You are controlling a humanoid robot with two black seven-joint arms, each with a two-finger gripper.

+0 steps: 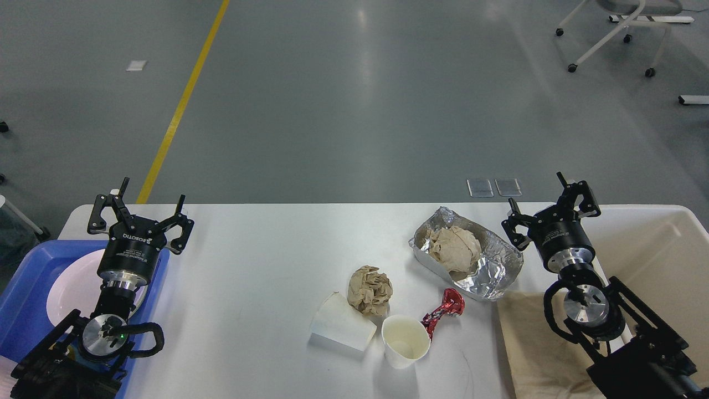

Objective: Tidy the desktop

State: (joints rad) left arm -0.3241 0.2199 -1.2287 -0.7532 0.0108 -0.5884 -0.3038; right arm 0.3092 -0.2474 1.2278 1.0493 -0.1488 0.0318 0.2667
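centrally, white desktop [266, 266] spread below both arms, left gripper [149, 202] spread wide over blue tray [22, 277], right gripper [540, 197] spread wide beside cream bin [653, 233], two paper cups [406, 341], crumpled paper [370, 290], foil tray [487, 266], red wrapper [446, 310] at centre

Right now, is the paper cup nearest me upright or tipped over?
Upright. The paper cup shows its round open mouth facing up; the other cup beside it lies on its side.

A lab or industrial test hall: a wide smooth grey floor [354, 100] fills the upper frame, crossed at upper left by a yellow painted line [183, 105]. A white chair base on castors [615, 39] stands at upper right, and two metal floor plates [494, 187] sit right of centre
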